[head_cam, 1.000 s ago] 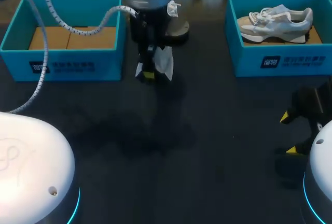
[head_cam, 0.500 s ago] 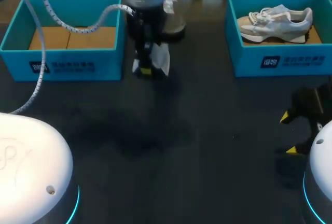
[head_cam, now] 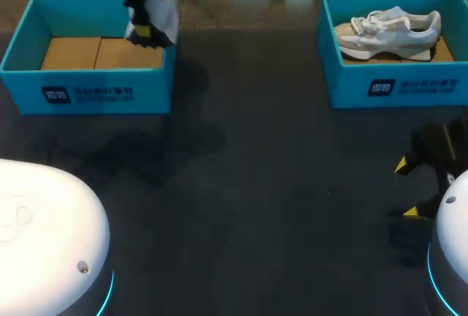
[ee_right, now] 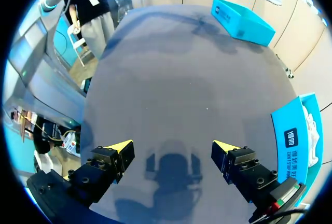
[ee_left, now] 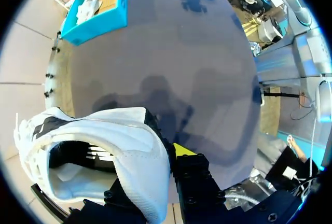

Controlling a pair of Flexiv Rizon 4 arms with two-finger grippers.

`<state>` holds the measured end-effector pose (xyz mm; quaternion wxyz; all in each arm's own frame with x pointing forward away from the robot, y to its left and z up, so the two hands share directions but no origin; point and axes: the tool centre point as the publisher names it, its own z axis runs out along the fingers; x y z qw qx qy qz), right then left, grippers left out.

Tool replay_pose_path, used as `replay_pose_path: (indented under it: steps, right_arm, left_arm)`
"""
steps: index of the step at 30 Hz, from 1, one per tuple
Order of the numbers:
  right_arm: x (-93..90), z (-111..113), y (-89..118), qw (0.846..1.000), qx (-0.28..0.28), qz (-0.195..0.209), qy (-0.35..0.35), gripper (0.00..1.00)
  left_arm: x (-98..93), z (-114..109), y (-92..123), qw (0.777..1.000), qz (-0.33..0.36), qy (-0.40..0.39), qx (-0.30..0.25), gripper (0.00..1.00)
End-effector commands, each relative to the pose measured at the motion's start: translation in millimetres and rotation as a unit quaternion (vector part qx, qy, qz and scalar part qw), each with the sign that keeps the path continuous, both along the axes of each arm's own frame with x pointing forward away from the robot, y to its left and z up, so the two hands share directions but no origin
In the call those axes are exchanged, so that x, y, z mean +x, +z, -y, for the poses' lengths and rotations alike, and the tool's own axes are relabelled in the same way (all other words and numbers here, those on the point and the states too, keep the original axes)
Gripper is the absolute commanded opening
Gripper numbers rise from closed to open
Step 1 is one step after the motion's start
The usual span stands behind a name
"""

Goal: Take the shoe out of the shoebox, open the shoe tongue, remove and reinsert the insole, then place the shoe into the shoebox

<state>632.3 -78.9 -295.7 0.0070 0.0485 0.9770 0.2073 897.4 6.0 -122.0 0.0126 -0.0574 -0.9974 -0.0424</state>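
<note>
My left gripper is shut on a white shoe and holds it in the air over the back right corner of the left blue shoebox. In the left wrist view the shoe hangs by its heel collar, pinched between the fingers of that gripper, with its opening in plain sight. A second white shoe lies in the right blue shoebox. My right gripper stands open near the table's front right, and nothing lies between its fingers.
The left shoebox shows a bare brown cardboard floor. Dark table stretches between the two boxes and toward the front. From the right wrist, the left shoebox is far ahead and the right shoebox close beside the gripper.
My left arm has carried the shoe up, back and to the left, from the air beside the left box to above that box's back right corner. The right arm has stayed still.
</note>
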Motion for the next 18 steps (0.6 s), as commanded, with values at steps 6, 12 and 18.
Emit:
replay_pose_path:
  steps: [6,12,18]
  right_arm:
    - [-0.8,-0.3,-0.4,1.0,-0.001,0.001,0.0,1.0]
    - [-0.8,-0.3,-0.4,1.0,-0.001,0.001,0.0,1.0]
    - [-0.8,-0.3,-0.4,1.0,-0.001,0.001,0.0,1.0]
  left_arm:
    - [19.7,-9.4,4.5,1.0,-0.016,-0.001,0.0,0.0]
    - [19.7,-9.4,4.5,1.0,-0.016,-0.001,0.0,0.0]
    - [65.1,-29.8,7.9,1.0,0.017,0.015,0.003,0.0]
